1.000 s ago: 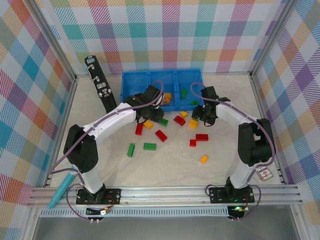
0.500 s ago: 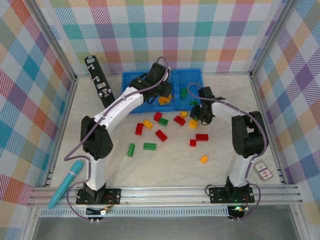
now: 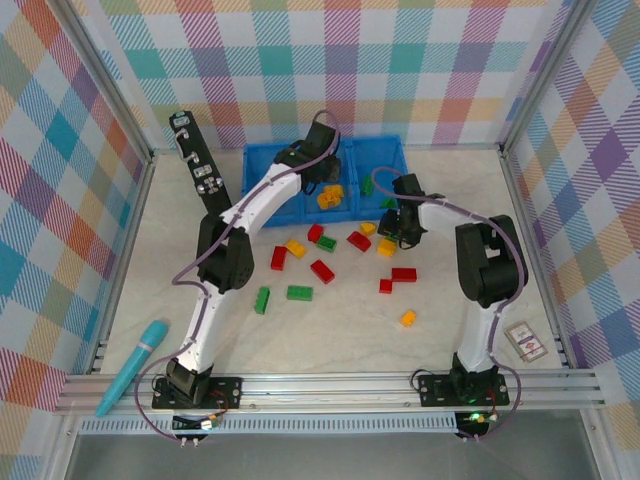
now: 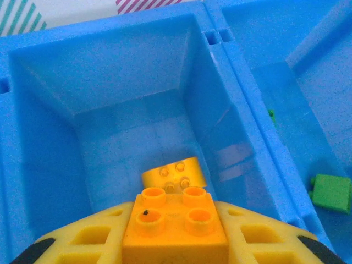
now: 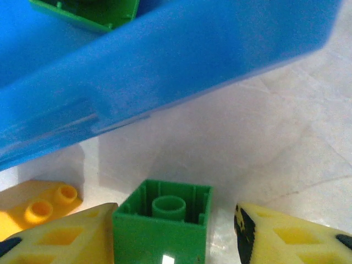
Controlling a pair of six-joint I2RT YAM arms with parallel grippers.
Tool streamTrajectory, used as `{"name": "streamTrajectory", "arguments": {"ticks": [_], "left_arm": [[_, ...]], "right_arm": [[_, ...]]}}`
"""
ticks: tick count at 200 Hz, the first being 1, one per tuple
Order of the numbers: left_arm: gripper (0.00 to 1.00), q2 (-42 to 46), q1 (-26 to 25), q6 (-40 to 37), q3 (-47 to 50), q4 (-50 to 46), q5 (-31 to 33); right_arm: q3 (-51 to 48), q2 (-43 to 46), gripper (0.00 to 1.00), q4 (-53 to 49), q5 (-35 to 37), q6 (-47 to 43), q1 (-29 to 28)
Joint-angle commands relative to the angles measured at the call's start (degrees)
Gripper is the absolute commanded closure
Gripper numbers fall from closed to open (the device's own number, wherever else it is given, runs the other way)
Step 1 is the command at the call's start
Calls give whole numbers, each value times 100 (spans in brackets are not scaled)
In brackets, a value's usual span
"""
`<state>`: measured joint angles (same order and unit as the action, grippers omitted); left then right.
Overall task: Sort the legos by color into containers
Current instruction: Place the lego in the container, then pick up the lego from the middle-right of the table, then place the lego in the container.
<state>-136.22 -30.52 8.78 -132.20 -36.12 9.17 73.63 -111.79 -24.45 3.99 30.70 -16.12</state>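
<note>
The left tool was clenched on an orange lego, studs up, pinched by its sides between the yellow fingers. It hung above the middle container of the blue bin, which stood at the far edge of the tabletop. A second orange lego lay on that container's floor, just beyond the held one. Past the divider, a boxed green lego lay in the right container.

The right tool stood released, low at the tabletop and astride an upturned green lego, hollow side up. In the right wrist view the finger on the left touched the lego's side. The finger on the right was apart from it, with bare tabletop between. This lego lay just in front of the bin's near wall, with a third orange lego just beside it.

Nearer the tabletop's middle, loose legos lay scattered, among them a red lego and a flat green lego. A teal pen lay toward the near left corner.
</note>
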Motion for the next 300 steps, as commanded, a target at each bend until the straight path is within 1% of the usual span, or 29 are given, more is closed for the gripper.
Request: {"name": "streamTrajectory", "arguments": {"ticks": [1, 18, 33, 60, 71, 86, 98, 135, 171, 207, 232, 259, 285, 300], "left_arm": [[74, -362, 96, 118, -557, -229, 86], [73, -630, 172, 183, -857, -349, 57], [71, -714, 213, 229, -905, -395, 41], [67, -800, 249, 256, -904, -457, 28], [65, -838, 249, 265, -904, -474, 0], [60, -884, 249, 281, -904, -493, -44], [57, -915, 249, 296, -903, -493, -71], [44, -929, 256, 322, -896, -493, -99], [40, -661, 249, 236, -877, -427, -293], [37, -42, 249, -8, -706, -396, -421], [36, 623, 251, -191, -212, -355, -448], [34, 1586, 249, -377, 905, -194, -423], [33, 2731, 250, -404, 2339, 51, -290], [31, 3351, 249, -369, 2996, -15, -296]], "right_arm": [[230, -182, 44, 83, 73, -7, 23], [322, -260, 46, 37, 93, -52, 23], [385, -307, 48, -4, 102, -84, 21], [406, -359, 57, -16, 59, -87, 21], [399, -361, 59, -40, 50, -79, 19], [377, -353, 65, -75, 41, -85, 23], [351, -320, 68, -111, 41, -106, 21], [232, 9, 72, -281, 15, -207, 17], [122, 647, 74, -590, -56, -338, -4], [133, 1287, 74, -979, -148, -432, -56], [274, 1642, 74, -1131, -136, -508, -106], [835, 1698, 74, -1193, -56, -762, -117], [1681, 1335, 74, -1305, 32, -1097, -117], [2200, 1000, 74, -1360, 79, -1274, -115]]}}
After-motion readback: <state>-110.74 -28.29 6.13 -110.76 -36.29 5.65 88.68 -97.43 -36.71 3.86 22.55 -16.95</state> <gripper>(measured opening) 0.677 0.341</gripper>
